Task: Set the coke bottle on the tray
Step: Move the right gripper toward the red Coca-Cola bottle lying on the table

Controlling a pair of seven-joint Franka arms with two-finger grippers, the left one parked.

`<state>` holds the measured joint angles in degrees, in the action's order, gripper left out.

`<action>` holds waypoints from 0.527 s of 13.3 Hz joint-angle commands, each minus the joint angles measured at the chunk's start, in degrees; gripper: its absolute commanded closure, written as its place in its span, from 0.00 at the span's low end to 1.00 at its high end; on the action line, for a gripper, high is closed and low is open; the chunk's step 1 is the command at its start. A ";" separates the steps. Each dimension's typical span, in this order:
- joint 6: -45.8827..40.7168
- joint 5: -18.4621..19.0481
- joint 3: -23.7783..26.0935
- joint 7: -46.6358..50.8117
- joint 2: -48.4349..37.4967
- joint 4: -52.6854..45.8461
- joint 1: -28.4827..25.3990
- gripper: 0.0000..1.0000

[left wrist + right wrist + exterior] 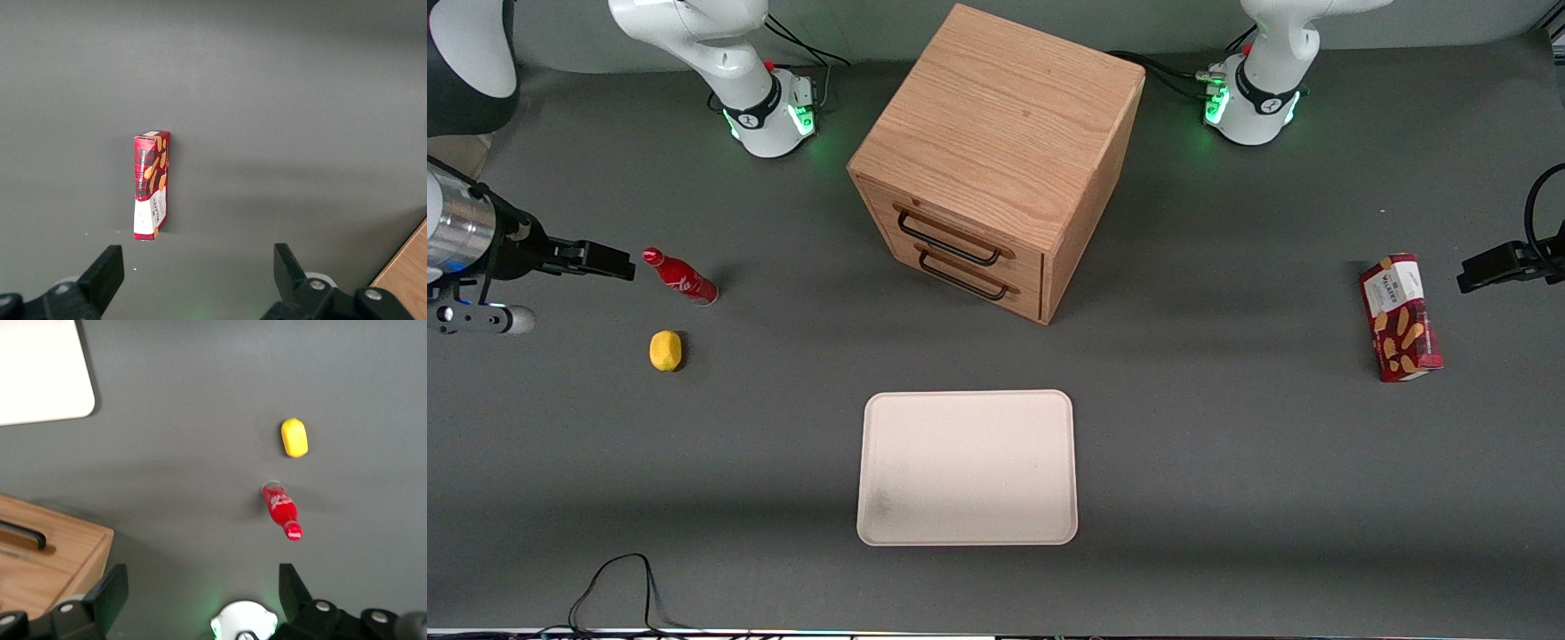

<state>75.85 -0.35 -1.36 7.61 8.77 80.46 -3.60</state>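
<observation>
The coke bottle (679,276) stands upright on the grey table (1227,462) toward the working arm's end, cap uppermost, free of any contact. Taking the bottle as the dial centre in the front view, a small yellow lemon-like object (665,350) lies at about 6 o'clock, nearer the front camera and apart from the bottle, and the gripper (609,260) sits at about 9 o'clock, raised above the table, its black tip close to the bottle's cap but not touching it. In the right wrist view the gripper's fingers (107,593) are spread wide with nothing between them. The tray (967,467) lies flat at about 4 o'clock from the bottle, well apart from it and nearer the front camera, its surface bare. The wooden drawer cabinet (996,160) stands at about 2 o'clock, both drawers closed.
</observation>
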 commanded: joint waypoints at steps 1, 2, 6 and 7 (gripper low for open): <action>-0.88 1.14 -3.19 -7.84 -8.12 7.84 -0.09 0.00; -0.62 2.71 -3.64 -9.44 -11.29 11.53 -0.09 0.00; 2.97 4.65 -6.72 -15.85 -23.60 25.68 -0.18 0.00; 4.12 6.31 -7.16 -17.17 -25.89 29.02 -0.18 0.00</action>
<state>75.96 3.68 -7.46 -6.46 -9.96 100.03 -3.31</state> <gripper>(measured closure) 0.000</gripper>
